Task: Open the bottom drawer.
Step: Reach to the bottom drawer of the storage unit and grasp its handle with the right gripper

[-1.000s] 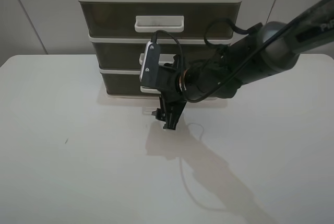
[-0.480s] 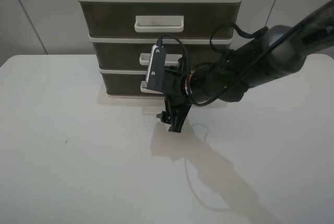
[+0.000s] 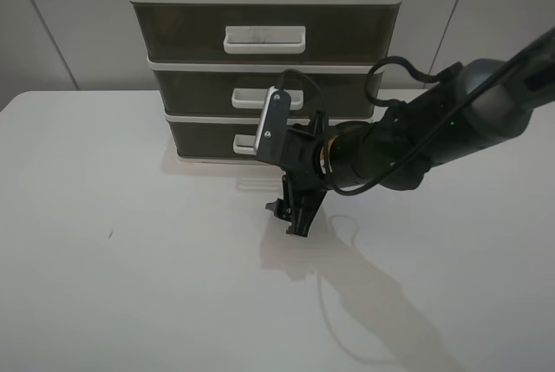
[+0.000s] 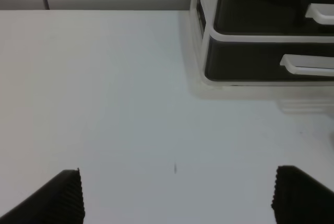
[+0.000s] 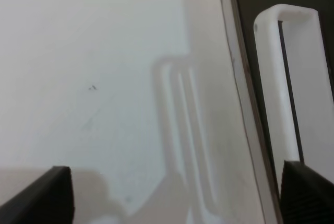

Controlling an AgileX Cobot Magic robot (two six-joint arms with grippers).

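Note:
The bottom drawer point(image 3: 204, 136) is the lowest smoky-brown tier of the white-framed unit, and it sits flush in its frame. Its white loop handle point(image 3: 244, 143) is partly hidden behind the right wrist's camera. My right gripper point(image 3: 295, 216) points down at the table a short way in front of that drawer, touching nothing. In the right wrist view its fingertips point(image 5: 42, 192) stand far apart, and the handle point(image 5: 282, 78) lies ahead to one side of the right gripper point(image 5: 175, 198). The left gripper point(image 4: 177, 198) is open over bare table; the bottom drawer point(image 4: 250, 59) lies ahead of it.
The middle drawer point(image 3: 195, 90) and top drawer point(image 3: 178, 34) are shut above the bottom one. The unit stands at the back of a white table point(image 3: 130, 259). The right arm point(image 3: 416, 142) reaches in from the right with a looping black cable.
The right arm has shifted to the right and toward the table's front, carrying its gripper a little away from the drawer unit. The jaws stayed wide. The drawers have not moved.

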